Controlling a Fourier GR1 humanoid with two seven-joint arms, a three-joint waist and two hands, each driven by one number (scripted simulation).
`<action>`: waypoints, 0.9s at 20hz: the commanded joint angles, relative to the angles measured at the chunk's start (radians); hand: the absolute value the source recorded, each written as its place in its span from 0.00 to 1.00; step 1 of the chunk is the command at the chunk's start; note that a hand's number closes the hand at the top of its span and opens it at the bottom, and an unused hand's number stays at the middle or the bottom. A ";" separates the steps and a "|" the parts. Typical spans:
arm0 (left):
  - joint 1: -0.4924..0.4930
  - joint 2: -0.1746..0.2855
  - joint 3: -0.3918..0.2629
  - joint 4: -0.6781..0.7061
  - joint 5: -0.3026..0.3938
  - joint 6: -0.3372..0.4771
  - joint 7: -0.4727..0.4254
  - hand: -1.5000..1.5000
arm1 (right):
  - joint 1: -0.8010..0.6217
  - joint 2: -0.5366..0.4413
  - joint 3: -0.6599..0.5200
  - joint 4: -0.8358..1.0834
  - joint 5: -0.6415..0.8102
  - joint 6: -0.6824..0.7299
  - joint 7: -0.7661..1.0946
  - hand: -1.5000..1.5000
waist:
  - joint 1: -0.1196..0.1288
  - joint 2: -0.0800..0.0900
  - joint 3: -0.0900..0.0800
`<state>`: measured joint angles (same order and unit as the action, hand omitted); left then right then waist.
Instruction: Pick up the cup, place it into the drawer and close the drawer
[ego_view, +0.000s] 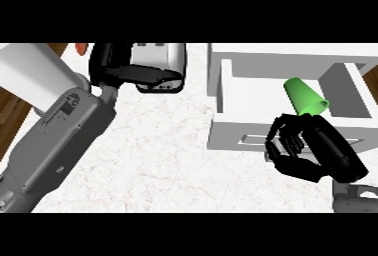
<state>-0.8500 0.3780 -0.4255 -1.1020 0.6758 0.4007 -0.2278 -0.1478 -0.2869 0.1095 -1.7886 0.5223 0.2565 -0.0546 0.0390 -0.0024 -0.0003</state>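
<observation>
The green cup (305, 96) lies tilted inside the open white drawer (244, 131) at the right, its wide end toward me. My right hand (314, 147) is just below the cup at the drawer's front, fingers loosely bent and not wrapped round it; the fingertips are close to the cup's rim, and whether they touch is unclear. My left hand (148, 75) is held up at the top left, fingers stretched to the right, holding nothing.
A white appliance (161, 54) stands at the back, partly behind my left hand. A small red-orange object (81, 48) peeks out at the top left. The speckled white counter (162, 150) spreads across the middle; wooden floor (11, 107) shows past its left edge.
</observation>
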 joint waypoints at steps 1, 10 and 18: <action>0.099 0.077 0.025 -0.110 0.016 -0.034 0.021 0.00 | -0.048 -0.014 0.100 0.116 0.193 -0.058 -0.020 1.00 | 0.012 -0.001 0.000; 0.294 0.155 0.102 -0.201 0.021 -0.122 -0.040 0.00 | -0.234 0.045 0.135 0.627 0.406 -0.283 -0.176 1.00 | -0.003 0.008 0.001; 0.401 0.172 0.131 -0.305 0.010 -0.145 -0.011 0.00 | -0.568 0.108 -0.010 1.147 0.380 -0.383 -0.301 1.00 | 0.006 0.012 0.002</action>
<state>-0.5030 0.5620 -0.2929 -1.3604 0.7047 0.2440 -0.2418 -0.5921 -0.1977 0.1484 -0.8608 0.9020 -0.0861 -0.2967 0.0459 0.0053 -0.0008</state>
